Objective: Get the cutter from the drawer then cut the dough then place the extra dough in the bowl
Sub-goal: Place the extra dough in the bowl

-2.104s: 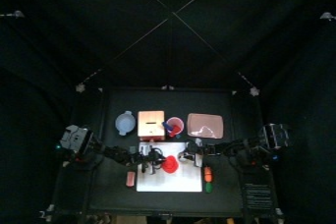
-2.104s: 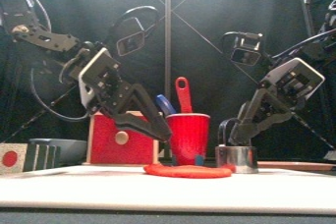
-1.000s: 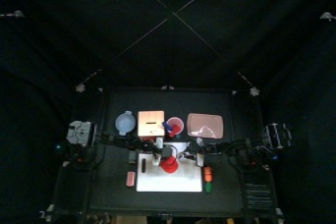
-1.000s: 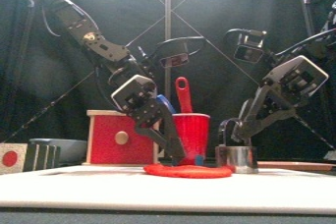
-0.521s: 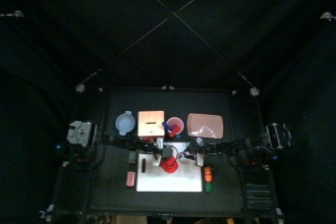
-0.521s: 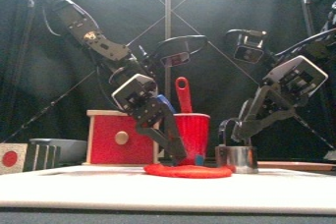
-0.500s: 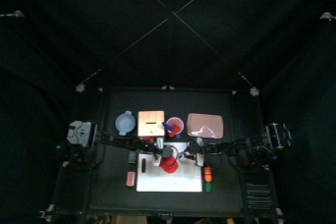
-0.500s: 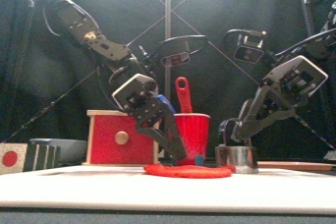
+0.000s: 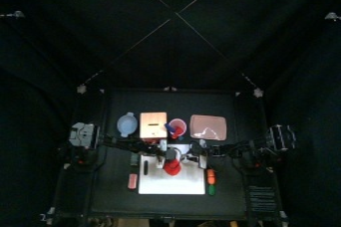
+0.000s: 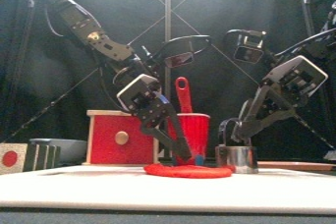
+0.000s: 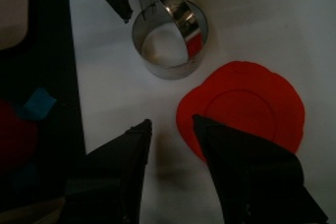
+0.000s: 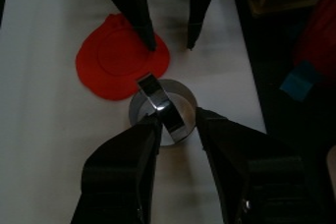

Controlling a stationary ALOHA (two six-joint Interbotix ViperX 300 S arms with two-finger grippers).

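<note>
Two steps look done, one left: cutter (image 10: 238,159) out, dough (image 11: 250,110) marked, scrap not yet in the bowl (image 9: 127,123).
My right hand (image 12: 178,120) is open around the cutter, which stands on the board (image 11: 105,90) just beside the dough. My left hand (image 11: 171,128) is spread wide, tips down at the dough's edge. A ring line shows in the red disc, so I judge the cut made. The outer strip lies unlifted, and the bowl sits well apart at the bench's back left, beside the box (image 10: 121,140). No writing or label I can read.
</note>
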